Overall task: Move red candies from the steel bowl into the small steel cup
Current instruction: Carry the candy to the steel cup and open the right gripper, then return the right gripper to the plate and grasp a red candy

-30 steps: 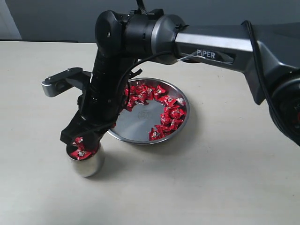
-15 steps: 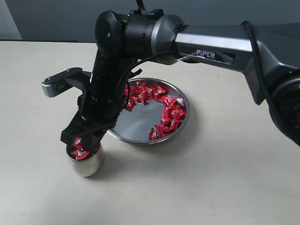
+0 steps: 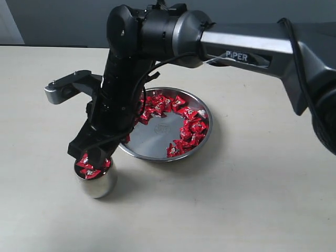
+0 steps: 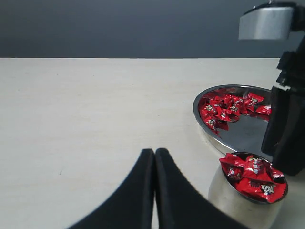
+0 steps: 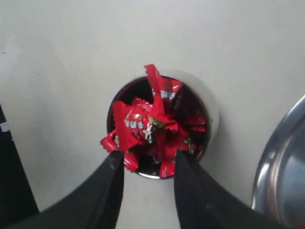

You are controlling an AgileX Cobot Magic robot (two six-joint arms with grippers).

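The small steel cup (image 3: 97,185) stands on the table left of the steel bowl (image 3: 152,137), heaped to its rim with red candies (image 3: 90,167). My right gripper (image 3: 91,156) reaches across and hangs just above the cup's mouth, open, with nothing between its fingers (image 5: 113,172). From the right wrist the cup (image 5: 212,112) shows its pile of candies (image 5: 147,127) past the gripper (image 5: 148,160). More red candies (image 3: 191,126) ring the bowl's far and right sides. My left gripper (image 4: 155,153) is shut and empty, well above the table, pointing toward the cup (image 4: 237,202).
The right arm's black links (image 3: 126,79) and a grey wrist bracket (image 3: 59,92) stand over the bowl's left rim. The left wrist view shows the bowl (image 4: 238,139) behind the cup. Bare beige tabletop (image 3: 236,210) lies all around.
A candy that sat between the right fingertips now lies on the cup's pile. The right gripper and its wrist bracket have lifted slightly.
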